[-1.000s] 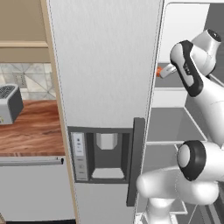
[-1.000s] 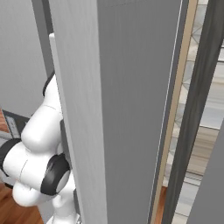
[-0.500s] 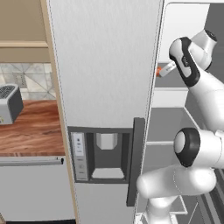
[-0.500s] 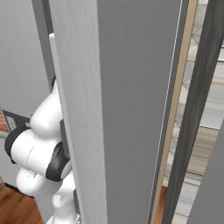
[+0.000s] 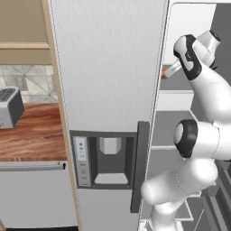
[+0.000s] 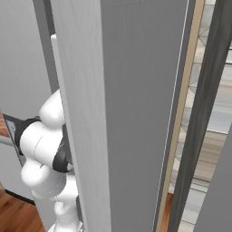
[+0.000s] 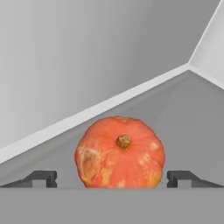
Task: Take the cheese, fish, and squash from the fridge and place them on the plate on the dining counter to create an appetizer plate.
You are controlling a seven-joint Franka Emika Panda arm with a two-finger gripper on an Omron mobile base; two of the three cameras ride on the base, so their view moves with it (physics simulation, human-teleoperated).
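Hand view: squash [image 7: 120, 152] sits on a grey shelf inside the fridge [image 5: 108, 90], stem facing the camera. Left base view gives the arm reaching into the open compartment beside the dispenser door, an orange sliver at the wrist. Gripper [image 7: 112, 178] spread wide, fingertips [image 7: 41, 177] flanking the squash, contact not discernible.

Arm [image 5: 198, 149] reaching deeper into the fridge [image 5: 108, 90] than one second ago: in the left base view, elbow joint risen from lower right toward mid-right of frame, wrist shifted up and left near the upper right corner. In the right base view, white links lifted from lower left to mid-left, partly behind the door edge. Orange patch at wrist now slimmer.
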